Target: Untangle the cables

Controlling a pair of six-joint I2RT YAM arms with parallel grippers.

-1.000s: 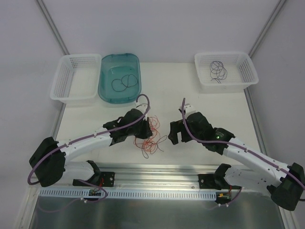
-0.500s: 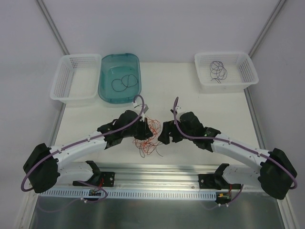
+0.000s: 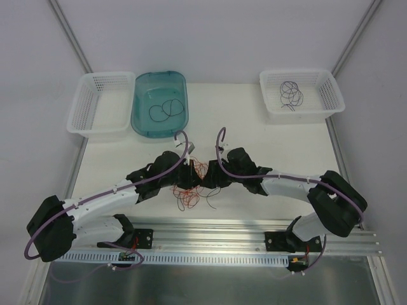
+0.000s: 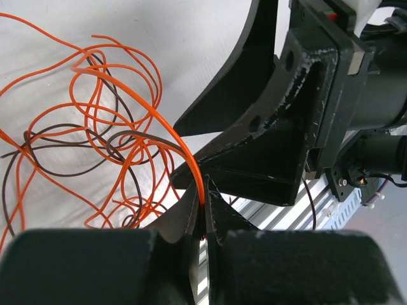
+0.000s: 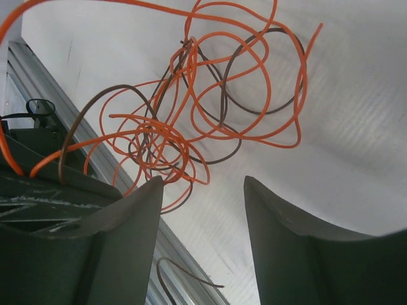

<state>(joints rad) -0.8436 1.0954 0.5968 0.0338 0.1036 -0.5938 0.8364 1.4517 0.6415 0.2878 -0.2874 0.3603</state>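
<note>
The left end effector clamps orange-red and dark brown strands of the tangled hair-thin orange-red and dark wire cables at the white tabletop's 6 o'clock — the right end effector, jaws apart and empty, should pinch one dark brown strand and pull gently toward 3 o'clock.

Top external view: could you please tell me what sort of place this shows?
Likely a robotics lab cell: a white table enclosed by panels, an aluminium mounting rail, and mesh baskets.

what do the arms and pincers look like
The left arm and right arm have white links and black joints, each with a thin purple hose looping along it. The left pincer and right pincer are black, each with two curved, tapering fingers.
</note>
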